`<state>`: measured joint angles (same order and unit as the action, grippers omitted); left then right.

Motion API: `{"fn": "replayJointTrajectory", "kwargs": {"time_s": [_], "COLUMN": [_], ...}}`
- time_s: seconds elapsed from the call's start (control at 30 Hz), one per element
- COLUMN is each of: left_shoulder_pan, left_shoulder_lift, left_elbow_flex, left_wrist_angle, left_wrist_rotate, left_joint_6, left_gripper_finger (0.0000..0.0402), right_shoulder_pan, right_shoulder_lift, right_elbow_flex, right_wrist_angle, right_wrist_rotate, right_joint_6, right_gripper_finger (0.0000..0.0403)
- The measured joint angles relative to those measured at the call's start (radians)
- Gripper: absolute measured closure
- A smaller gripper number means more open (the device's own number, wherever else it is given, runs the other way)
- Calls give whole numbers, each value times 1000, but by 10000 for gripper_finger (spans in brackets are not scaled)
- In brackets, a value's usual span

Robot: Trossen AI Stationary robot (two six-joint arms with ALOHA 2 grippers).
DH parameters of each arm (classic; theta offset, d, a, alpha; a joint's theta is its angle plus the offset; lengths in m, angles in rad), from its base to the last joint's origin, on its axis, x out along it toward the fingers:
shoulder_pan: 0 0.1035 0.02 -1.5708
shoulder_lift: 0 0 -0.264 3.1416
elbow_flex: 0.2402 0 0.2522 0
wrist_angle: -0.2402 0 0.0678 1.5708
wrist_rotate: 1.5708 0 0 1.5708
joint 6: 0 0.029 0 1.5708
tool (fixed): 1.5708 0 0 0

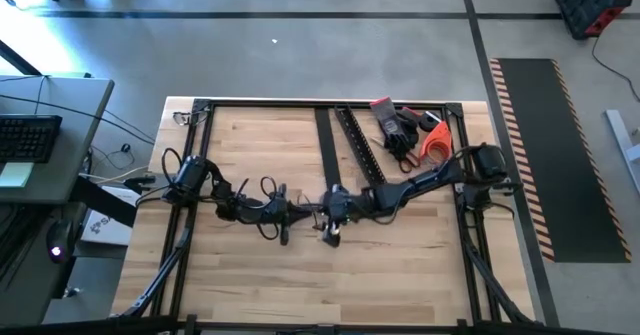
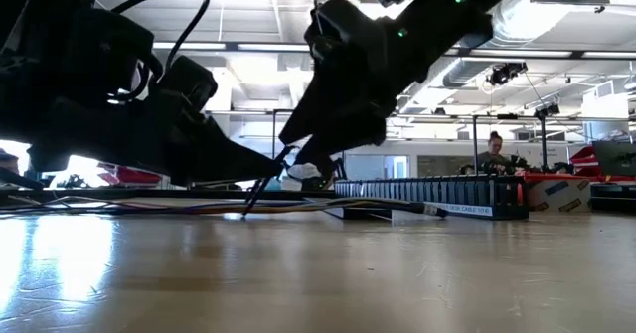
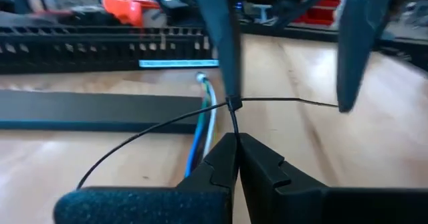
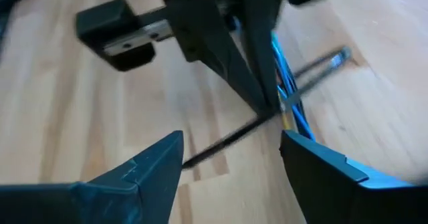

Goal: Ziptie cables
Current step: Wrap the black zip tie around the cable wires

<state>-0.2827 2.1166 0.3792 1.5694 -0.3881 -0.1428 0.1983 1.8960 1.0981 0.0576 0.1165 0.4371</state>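
My left hand (image 3: 235,147) is pinched shut on a thin black ziptie (image 3: 144,134) at the frame's centre, over the cables (image 3: 204,114) on the counter (image 1: 400,265). My right hand (image 4: 231,160) stands wide open beside them.

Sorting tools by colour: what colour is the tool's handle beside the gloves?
Orange. The handle shows best in the high view, beside the black gloves.

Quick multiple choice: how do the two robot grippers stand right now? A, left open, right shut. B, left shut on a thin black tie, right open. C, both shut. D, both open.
B: the left gripper has its jaws pinched together on the thin black zip tie, while the right gripper has its jaws spread wide beside the bundle of thin blue and whitish cables.
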Motion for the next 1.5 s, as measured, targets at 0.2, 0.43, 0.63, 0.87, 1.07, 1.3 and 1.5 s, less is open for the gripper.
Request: {"fn": "replayJointTrajectory", "kwargs": {"time_s": [0.2,0.43,0.63,0.87,1.07,1.3,1.5], "left_shoulder_pan": [-2,-15,-31,-33,-33,-32,-32], "left_shoulder_lift": [0,0,1,1,1,1,1], "left_elbow_flex": [0,4,5,5,5,4,4], "left_wrist_angle": [0,0,-1,-1,-1,-1,-3], "left_wrist_rotate": [-18,-33,-56,-70,-75,-95,-95], "left_joint_6": [43,59,60,68,68,68,68], "left_gripper_finger": [402,402,402,402,402,402,402], "right_shoulder_pan": [40,12,-2,5,-2,-2,-2], "right_shoulder_lift": [4,4,4,5,18,74,79], "right_elbow_flex": [0,0,0,0,0,0,0], "right_wrist_angle": [18,27,15,13,15,71,108], "right_wrist_rotate": [165,169,126,111,30,14,46], "right_joint_6": [143,196,218,216,249,301,270], "right_gripper_finger": [209,279,338,351,290,229,241]}}
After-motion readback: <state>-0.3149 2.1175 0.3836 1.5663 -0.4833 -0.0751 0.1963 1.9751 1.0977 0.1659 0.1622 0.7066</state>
